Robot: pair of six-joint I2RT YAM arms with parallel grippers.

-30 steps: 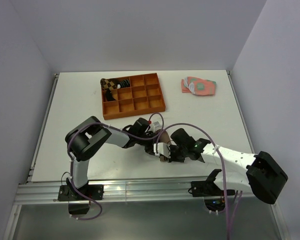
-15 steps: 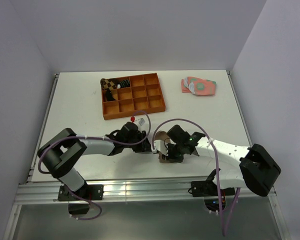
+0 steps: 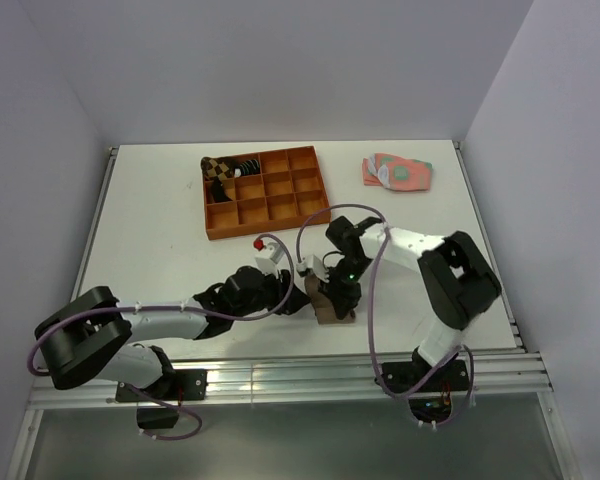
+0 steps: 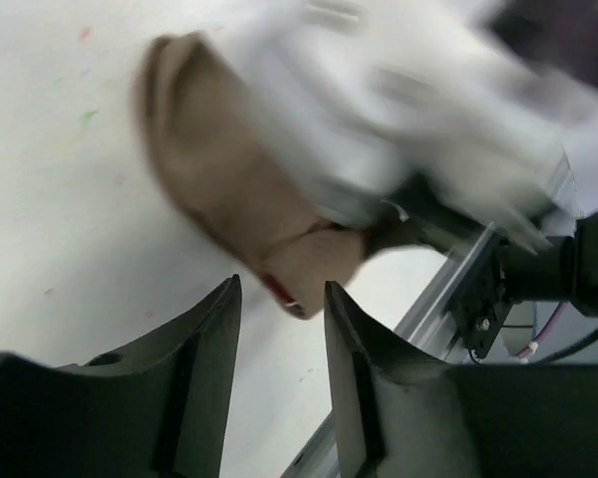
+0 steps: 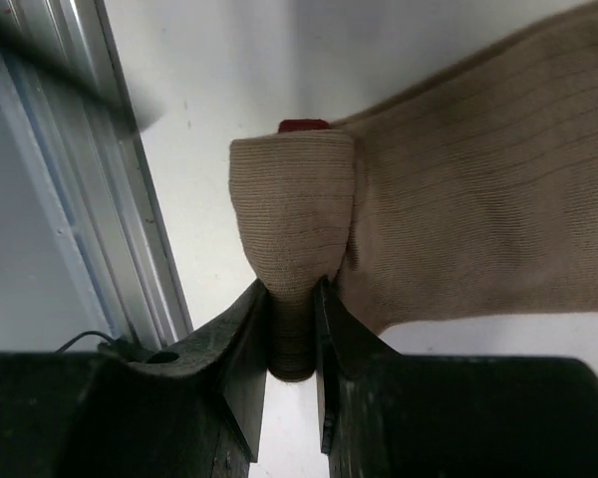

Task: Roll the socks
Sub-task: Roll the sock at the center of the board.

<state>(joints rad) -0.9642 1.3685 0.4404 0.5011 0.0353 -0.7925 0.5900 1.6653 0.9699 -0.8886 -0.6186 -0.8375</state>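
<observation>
R hand [image 5: 292,304] clenched on tan sock [image 5: 458,189] fold nr bench [image 3: 150,230] front edge; L hand [image 4: 279,291] released, beside sock.

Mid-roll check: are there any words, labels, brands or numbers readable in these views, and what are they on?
No text can be read in any view.
Pink-and-green socks: printed pattern, too small to tell whether it holds letters.
Tan sock and orange tray: no label shows.

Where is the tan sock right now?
In the top view, the tan sock sits near the table's front edge, centre, pinched by the right hand, with the left hand just beside it.
</observation>
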